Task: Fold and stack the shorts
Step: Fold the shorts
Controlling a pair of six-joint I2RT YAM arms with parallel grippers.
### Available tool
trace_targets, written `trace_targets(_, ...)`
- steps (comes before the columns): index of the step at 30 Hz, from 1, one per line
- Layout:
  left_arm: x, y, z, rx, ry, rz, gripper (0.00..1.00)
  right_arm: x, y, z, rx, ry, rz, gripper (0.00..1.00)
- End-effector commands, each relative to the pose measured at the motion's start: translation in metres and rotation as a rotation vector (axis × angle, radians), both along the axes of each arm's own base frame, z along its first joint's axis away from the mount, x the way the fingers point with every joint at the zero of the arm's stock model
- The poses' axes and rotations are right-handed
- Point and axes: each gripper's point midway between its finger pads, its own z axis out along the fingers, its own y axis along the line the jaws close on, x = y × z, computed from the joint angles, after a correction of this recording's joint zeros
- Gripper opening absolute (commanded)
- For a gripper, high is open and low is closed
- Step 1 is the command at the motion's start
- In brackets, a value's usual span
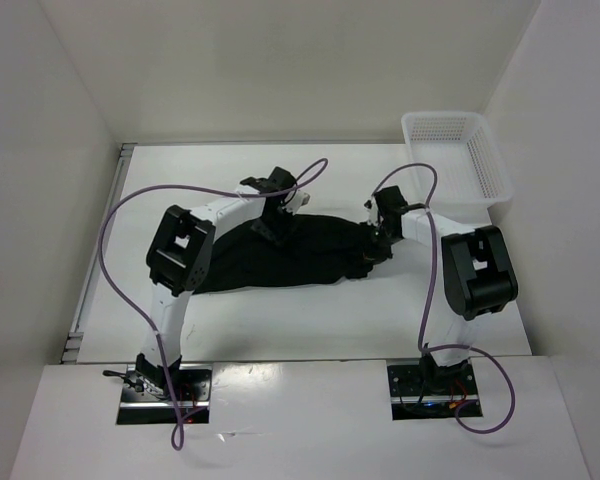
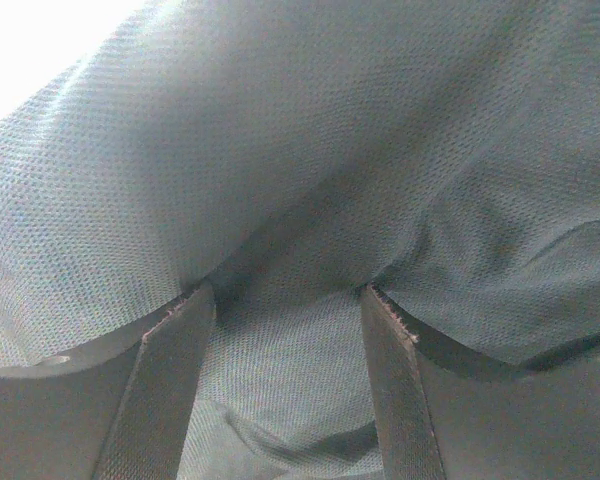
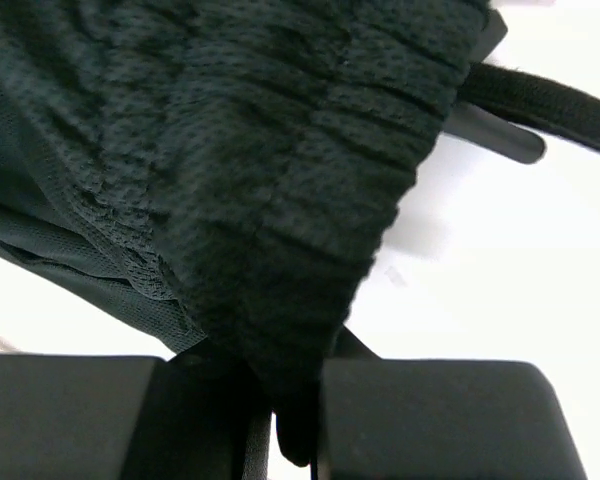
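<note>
Shorts (image 1: 290, 255) lie rumpled mid-tabletop (image 1: 280, 325), no neat fold visible, nothing stacked. Right jaws are pinched tight on the waistband edge. Left jaws stand parted with fabric bunched between, not clamped. Folding looks barely begun; stacking remains.
</note>
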Motion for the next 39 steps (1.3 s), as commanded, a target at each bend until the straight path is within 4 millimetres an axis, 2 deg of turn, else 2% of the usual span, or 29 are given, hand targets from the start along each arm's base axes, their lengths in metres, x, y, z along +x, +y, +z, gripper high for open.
trace_targets(1,0.022,-0.004,-0.035,0.019,-0.025,0.01,0.68,0.056,-0.016,0.018,-0.128,-0.222,0.049,0.0)
trace_targets(2,0.028,-0.012,-0.03,0.007,-0.045,0.001,0.68,0.067,-0.02,0.031,-0.159,-0.281,0.089,0.0)
trace_targets(4,0.033,-0.019,-0.034,0.012,-0.053,-0.008,0.68,0.077,-0.027,0.044,-0.176,-0.331,0.121,0.0)
trace_targets(6,0.043,-0.031,-0.032,-0.001,-0.076,-0.017,0.68,0.09,-0.032,0.065,-0.156,-0.391,0.137,0.0)
trace_targets(7,0.042,-0.037,-0.031,-0.002,-0.077,-0.029,0.68,0.095,-0.037,0.07,-0.164,-0.408,0.139,0.0)
trace_targets(8,0.05,-0.042,-0.03,-0.008,-0.086,-0.029,0.68,0.101,-0.046,0.083,-0.203,-0.459,0.149,0.0)
trace_targets(12,0.059,-0.069,-0.028,-0.019,-0.122,-0.063,0.68,0.11,-0.06,0.116,-0.292,-0.559,0.183,0.0)
trace_targets(13,0.067,-0.083,-0.018,-0.047,-0.147,-0.075,0.68,0.108,-0.062,0.119,-0.307,-0.564,0.194,0.0)
trace_targets(14,0.071,-0.087,-0.013,-0.062,-0.151,-0.079,0.68,0.112,-0.068,0.132,-0.344,-0.601,0.197,0.0)
trace_targets(15,0.077,-0.091,-0.007,-0.071,-0.166,-0.079,0.68,0.113,-0.071,0.135,-0.362,-0.604,0.203,0.0)
trace_targets(16,0.087,-0.107,0.01,-0.108,-0.206,-0.091,0.68,0.11,-0.079,0.137,-0.38,-0.601,0.199,0.0)
trace_targets(18,0.094,-0.112,0.024,-0.121,-0.227,-0.091,0.7,0.113,-0.091,0.149,-0.391,-0.605,0.202,0.0)
trace_targets(19,0.101,-0.116,0.044,-0.142,-0.26,-0.09,0.7,0.114,-0.101,0.153,-0.389,-0.603,0.187,0.0)
trace_targets(20,0.103,-0.118,0.052,-0.151,-0.274,-0.09,0.71,0.113,-0.101,0.156,-0.392,-0.608,0.216,0.0)
trace_targets(22,0.107,-0.118,0.083,-0.171,-0.322,-0.085,0.78,0.114,-0.108,0.162,-0.421,-0.614,0.239,0.0)
trace_targets(23,0.107,-0.118,0.108,-0.194,-0.358,-0.084,0.78,0.117,-0.113,0.166,-0.448,-0.624,0.239,0.0)
trace_targets(24,0.104,-0.117,0.116,-0.198,-0.365,-0.084,0.79,0.116,-0.113,0.17,-0.449,-0.633,0.237,0.0)
trace_targets(25,0.104,-0.11,0.123,-0.2,-0.371,-0.075,0.87,0.116,-0.119,0.172,-0.454,-0.629,0.223,0.0)
trace_targets(26,0.093,-0.105,0.132,-0.204,-0.361,-0.08,0.87,0.117,-0.125,0.172,-0.462,-0.628,0.218,0.0)
trace_targets(28,0.09,-0.085,0.134,-0.213,-0.347,-0.059,0.88,0.117,-0.132,0.172,-0.477,-0.622,0.201,0.0)
trace_targets(29,0.084,-0.084,0.151,-0.242,-0.376,-0.065,0.9,0.12,-0.14,0.182,-0.492,-0.645,0.177,0.0)
trace_targets(30,0.071,-0.066,0.119,-0.199,-0.307,-0.05,0.9,0.12,-0.14,0.182,-0.492,-0.645,0.177,0.0)
trace_targets(32,0.06,-0.05,0.108,-0.149,-0.308,-0.027,0.91,0.126,-0.146,0.192,-0.509,-0.672,0.154,0.0)
trace_targets(35,0.041,-0.03,0.064,-0.065,-0.228,-0.015,0.91,0.129,-0.149,0.201,-0.528,-0.688,0.139,0.0)
trace_targets(39,0.034,-0.014,0.028,-0.019,-0.173,0.005,0.91,0.13,-0.156,0.198,-0.569,-0.675,0.144,0.0)
